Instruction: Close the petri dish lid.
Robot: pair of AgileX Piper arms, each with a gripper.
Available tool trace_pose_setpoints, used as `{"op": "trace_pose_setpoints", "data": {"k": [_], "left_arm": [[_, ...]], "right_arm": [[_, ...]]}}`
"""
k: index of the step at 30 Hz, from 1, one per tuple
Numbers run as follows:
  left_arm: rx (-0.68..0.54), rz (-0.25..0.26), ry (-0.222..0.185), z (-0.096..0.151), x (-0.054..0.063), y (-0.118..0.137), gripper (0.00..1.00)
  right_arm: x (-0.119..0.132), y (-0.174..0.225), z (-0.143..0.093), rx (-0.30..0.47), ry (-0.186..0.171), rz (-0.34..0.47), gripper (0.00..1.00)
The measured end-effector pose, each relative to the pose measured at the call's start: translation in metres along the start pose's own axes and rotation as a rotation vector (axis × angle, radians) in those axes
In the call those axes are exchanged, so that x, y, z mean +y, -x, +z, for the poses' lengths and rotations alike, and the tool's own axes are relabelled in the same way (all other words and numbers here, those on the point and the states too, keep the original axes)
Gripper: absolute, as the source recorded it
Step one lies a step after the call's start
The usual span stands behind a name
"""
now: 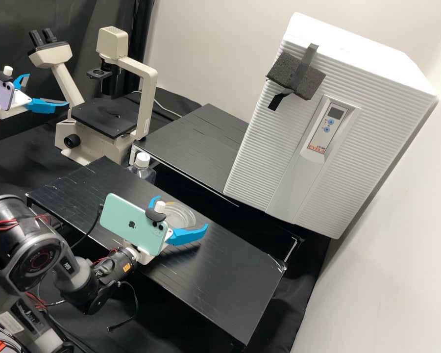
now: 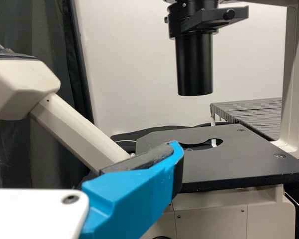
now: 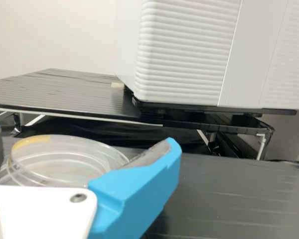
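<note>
Clear petri dish point(image 3: 65, 159), right gripper point(image 1: 181, 213) spread

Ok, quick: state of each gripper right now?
Left gripper: open, holding nothing.
Right gripper: open, at the petri dish; whether it touches can't be told.

In the high view we see the petri dish point(image 1: 186, 212) on the front table point(image 1: 220, 294), the right gripper point(image 1: 181, 212) at its near side. Behind that table we have a second table point(image 1: 186, 142), with the cabinet point(image 1: 279, 162) on its right part. Left of the second table we find the microscope point(image 1: 149, 98), the left gripper point(image 1: 47, 89) before it. We see a bottle point(image 1: 142, 170) behind the front table, near the microscope
</note>
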Motion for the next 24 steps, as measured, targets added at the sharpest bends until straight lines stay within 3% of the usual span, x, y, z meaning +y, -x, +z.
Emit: {"op": "trace_pose_setpoints", "data": {"k": [16,24], "left_arm": [[0.0,0.0,0.0,0.0,0.0,0.0,1.0],[0.0,0.0,0.0,0.0,0.0,0.0,1.0]], "right_arm": [[0.0049,0.003,-0.0076,0.041,0.008,0.024,1.0],[0.0074,0.0042,-0.0099,0.054,-0.023,0.038,1.0]]}}
